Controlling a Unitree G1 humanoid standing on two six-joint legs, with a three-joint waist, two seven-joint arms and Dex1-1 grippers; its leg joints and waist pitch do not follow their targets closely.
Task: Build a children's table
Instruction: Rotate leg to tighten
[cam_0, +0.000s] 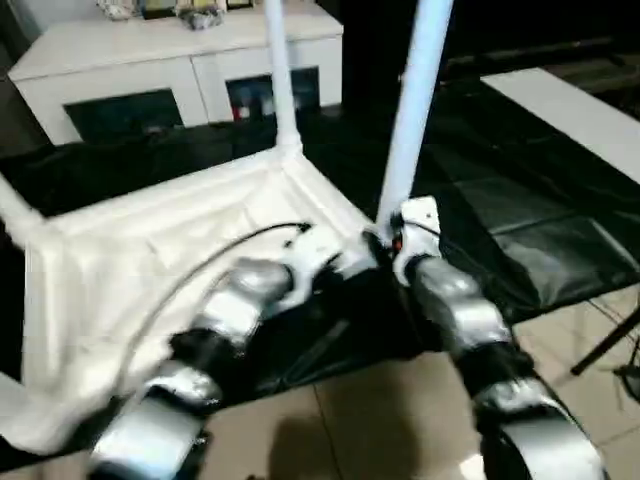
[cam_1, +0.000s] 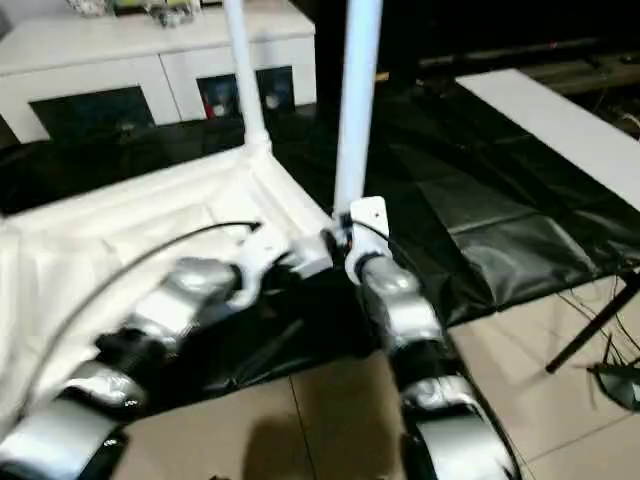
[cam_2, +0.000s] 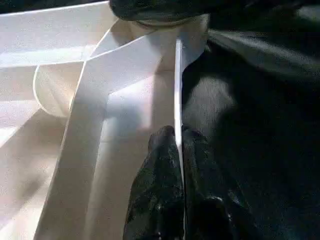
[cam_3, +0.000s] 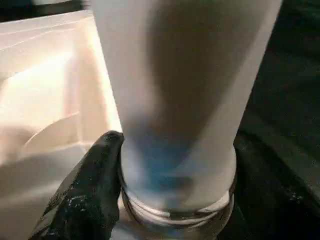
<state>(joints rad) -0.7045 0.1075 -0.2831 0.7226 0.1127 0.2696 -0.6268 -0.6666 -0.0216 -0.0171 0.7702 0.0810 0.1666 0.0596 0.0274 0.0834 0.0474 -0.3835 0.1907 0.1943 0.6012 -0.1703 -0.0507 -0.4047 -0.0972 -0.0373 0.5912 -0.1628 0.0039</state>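
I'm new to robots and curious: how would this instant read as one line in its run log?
step: fitting leg into tabletop corner | left gripper: pinching rim | right gripper: at leg base | far leg: upright

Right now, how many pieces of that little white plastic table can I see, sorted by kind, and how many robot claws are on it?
White plastic rectangular tabletop, lying upside down: 1
White tapered tubular legs standing up from its corners: 4, far, near right, two at left edge
Black two-fingered claws: 2, left claw pinching the rim, right claw at the near right leg's base
Total: 7
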